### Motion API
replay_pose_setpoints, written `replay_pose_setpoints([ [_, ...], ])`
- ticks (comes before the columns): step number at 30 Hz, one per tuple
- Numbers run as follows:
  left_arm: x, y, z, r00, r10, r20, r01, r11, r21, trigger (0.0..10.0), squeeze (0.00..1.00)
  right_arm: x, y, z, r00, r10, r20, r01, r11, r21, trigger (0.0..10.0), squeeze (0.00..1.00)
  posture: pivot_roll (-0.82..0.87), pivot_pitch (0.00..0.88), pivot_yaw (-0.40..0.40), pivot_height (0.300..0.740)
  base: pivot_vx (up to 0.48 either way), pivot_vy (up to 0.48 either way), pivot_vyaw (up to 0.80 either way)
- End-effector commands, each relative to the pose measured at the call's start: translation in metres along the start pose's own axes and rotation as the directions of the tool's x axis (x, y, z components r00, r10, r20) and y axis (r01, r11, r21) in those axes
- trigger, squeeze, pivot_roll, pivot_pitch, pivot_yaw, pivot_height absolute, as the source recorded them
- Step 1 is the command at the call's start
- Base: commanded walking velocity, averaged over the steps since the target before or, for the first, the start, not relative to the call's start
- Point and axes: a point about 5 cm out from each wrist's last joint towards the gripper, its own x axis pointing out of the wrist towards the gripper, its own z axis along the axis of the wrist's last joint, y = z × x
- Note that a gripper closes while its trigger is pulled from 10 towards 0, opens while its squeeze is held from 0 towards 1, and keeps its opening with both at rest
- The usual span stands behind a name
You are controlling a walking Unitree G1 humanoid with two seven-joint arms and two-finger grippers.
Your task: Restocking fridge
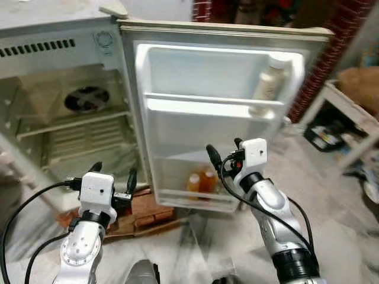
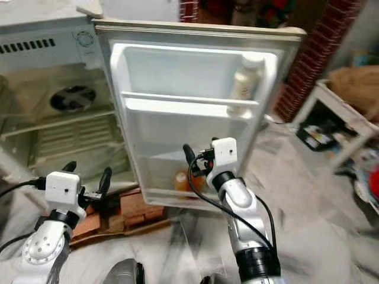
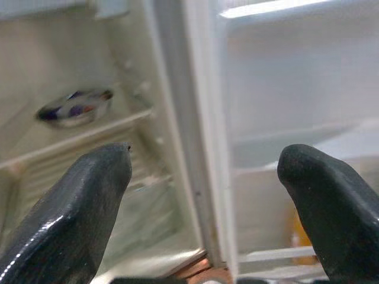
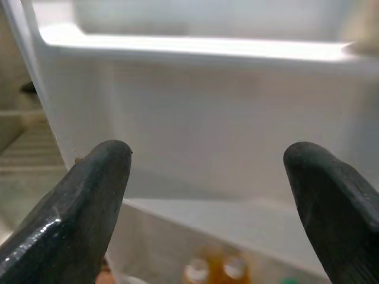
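While fridge door (image 1: 219,77) gapes – right claw (image 1: 225,155) spread, empty-fingered

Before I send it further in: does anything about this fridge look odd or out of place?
Yes. The fridge stands on bricks instead of the floor, and its inside is bare but for a bowl. In the door, a white bottle leans in the upper shelf; orange bottles stand in the bottom one.

head eyes: high, facing down | wrists: close, forward | shared: fridge door (image 1: 219,118)

Left gripper (image 1: 113,175), right gripper (image 1: 225,153): both agape, raised.
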Motion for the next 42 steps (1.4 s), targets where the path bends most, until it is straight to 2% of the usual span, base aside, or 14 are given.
replay_pose_setpoints([
  [1, -0.0014, 0.0044, 0.0026, 1.000, 0.026, 0.002, -0.026, 1.000, 0.003, 10.0, 0.00, 0.0038, -0.0028, 0.0086, 1.000, -0.003, 0.026, 0.003, 1.000, -0.003, 10.0, 0.00, 0.04, 0.018, -0.014, 0.740, -0.356, 0.000, 0.00],
  [3, -0.0013, 0.0053, 0.0031, 1.000, 0.028, 0.003, -0.028, 1.000, 0.003, 10.0, 0.00, 0.0040, -0.0030, 0.0096, 1.000, 0.001, 0.028, -0.001, 1.000, 0.004, 10.0, 0.00, 0.03, 0.017, -0.014, 0.740, -0.307, 0.000, 0.00],
  [7, -0.0012, 0.0052, 0.0037, 1.000, 0.028, 0.003, -0.028, 1.000, 0.003, 10.0, 0.00, 0.0041, -0.0064, 0.0114, 1.000, -0.009, 0.026, 0.010, 0.999, -0.040, 10.0, 0.00, 0.03, 0.019, -0.009, 0.740, 0.000, 0.000, 0.00],
  [17, -0.0017, 0.0033, 0.0039, 1.000, -0.007, 0.004, 0.007, 1.000, -0.007, 10.0, 0.00, 0.0030, -0.0071, 0.0095, 0.999, -0.046, 0.021, 0.046, 0.999, -0.012, 10.0, 0.00, 0.02, 0.023, -0.001, 0.740, 0.000, 0.000, 0.00],
  [26, 0.0030, 0.0078, 0.0062, 1.000, 0.000, 0.013, 0.000, 1.000, -0.002, 10.0, 0.00, 0.0075, -0.0039, 0.0174, 0.998, 0.008, 0.057, -0.006, 0.999, -0.035, 10.0, 0.00, 0.02, 0.031, 0.000, 0.740, 0.361, -0.114, 0.15],
  [30, 0.0028, 0.0084, 0.0054, 1.000, 0.001, 0.011, -0.001, 1.000, -0.004, 10.0, 0.00, 0.0081, -0.0037, 0.0175, 0.998, 0.007, 0.056, -0.005, 1.000, -0.029, 10.0, 0.00, 0.02, 0.029, -0.001, 0.740, 0.408, -0.249, 0.70],
  [42, 0.0031, 0.0076, 0.0048, 1.000, -0.005, 0.012, 0.005, 1.000, -0.009, 10.0, 0.00, 0.0090, -0.0043, 0.0178, 0.998, 0.009, 0.064, -0.008, 1.000, -0.021, 10.0, 0.00, 0.02, 0.028, -0.003, 0.740, 0.419, -0.022, 0.00],
])
